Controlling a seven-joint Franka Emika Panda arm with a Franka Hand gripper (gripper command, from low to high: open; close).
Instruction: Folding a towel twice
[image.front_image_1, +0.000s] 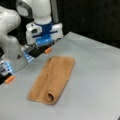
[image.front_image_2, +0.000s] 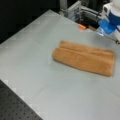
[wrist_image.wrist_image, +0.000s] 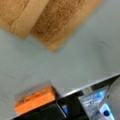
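I see the towel (image.front_image_1: 53, 78) lying folded into a long strip mid-counter (image.front_image_1: 95, 82), my end effector (image.front_image_1: 44, 42) off it at the far edge, grip state unclear.

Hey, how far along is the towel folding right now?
The towel lies on the grey table as a long narrow strip with layers stacked, so folding has clearly been done. The gripper holds nothing, raised beyond the strip's far end. How many folds can't be told.
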